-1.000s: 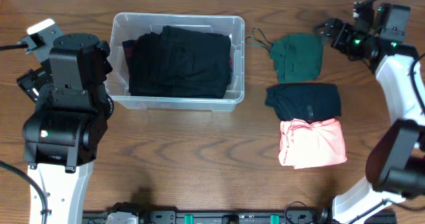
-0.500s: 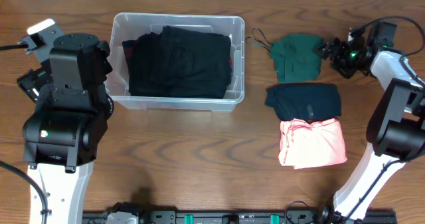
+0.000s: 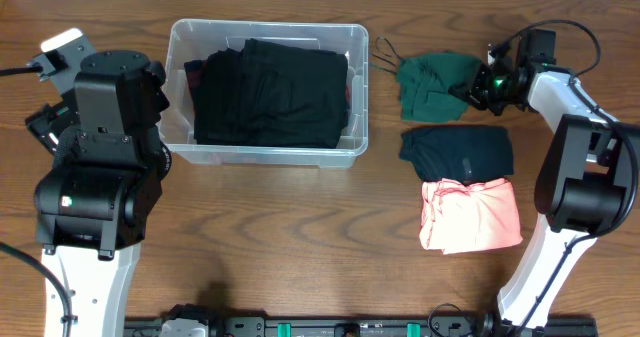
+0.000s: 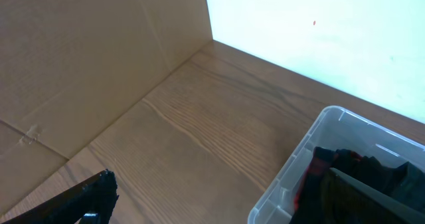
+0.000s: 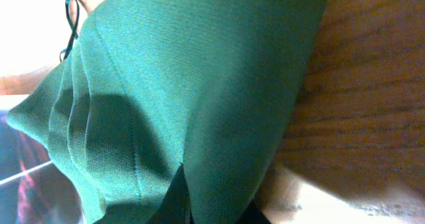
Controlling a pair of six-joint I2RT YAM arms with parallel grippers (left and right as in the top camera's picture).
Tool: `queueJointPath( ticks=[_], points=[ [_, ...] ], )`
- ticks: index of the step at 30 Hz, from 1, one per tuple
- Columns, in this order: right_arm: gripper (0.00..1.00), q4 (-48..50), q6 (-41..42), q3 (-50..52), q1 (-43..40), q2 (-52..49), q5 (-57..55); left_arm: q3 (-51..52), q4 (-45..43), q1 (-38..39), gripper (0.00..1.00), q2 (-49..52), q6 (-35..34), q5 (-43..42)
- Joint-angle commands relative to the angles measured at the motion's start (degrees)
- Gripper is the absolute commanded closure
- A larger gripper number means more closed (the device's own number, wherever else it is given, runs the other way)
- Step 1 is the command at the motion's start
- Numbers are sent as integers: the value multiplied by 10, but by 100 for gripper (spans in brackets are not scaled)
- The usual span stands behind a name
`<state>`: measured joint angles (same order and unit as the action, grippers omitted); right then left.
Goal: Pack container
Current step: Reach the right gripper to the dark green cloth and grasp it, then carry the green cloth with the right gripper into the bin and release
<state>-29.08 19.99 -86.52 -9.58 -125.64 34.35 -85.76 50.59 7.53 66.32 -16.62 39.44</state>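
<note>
The clear plastic container (image 3: pixel 268 25) stands at the back left of the table, and black folded clothes (image 3: pixel 270 92) fill most of it. To its right lies a dark green garment (image 3: pixel 430 82). My right gripper (image 3: pixel 477 85) is shut on the garment's right edge. In the right wrist view the green cloth (image 5: pixel 199 84) fills much of the frame and is pinched between the dark fingers at the bottom. My left gripper (image 4: pixel 219 184) hangs open over bare wood left of the container's corner (image 4: pixel 329 117), with nothing between its fingers.
A navy folded garment (image 3: pixel 458 152) and a pink one (image 3: pixel 470 215) lie in a column in front of the green one. A thin dark cord (image 3: pixel 385 55) trails from the green garment toward the container. A wall rises behind the table.
My right gripper moved left onto the green garment and shut on it. The garment has bunched and shifted left. The left arm has not moved.
</note>
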Motion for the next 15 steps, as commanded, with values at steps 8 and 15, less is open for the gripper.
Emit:
queueJointPath(
  ticks=[8, 15],
  points=[
    [99, 58, 49, -8, 30, 189, 252, -4, 0, -2, 2, 0, 3, 13],
    [99, 183, 135, -8, 121, 257, 257, -5, 0, -2, 2, 0, 3, 13]
  ],
)
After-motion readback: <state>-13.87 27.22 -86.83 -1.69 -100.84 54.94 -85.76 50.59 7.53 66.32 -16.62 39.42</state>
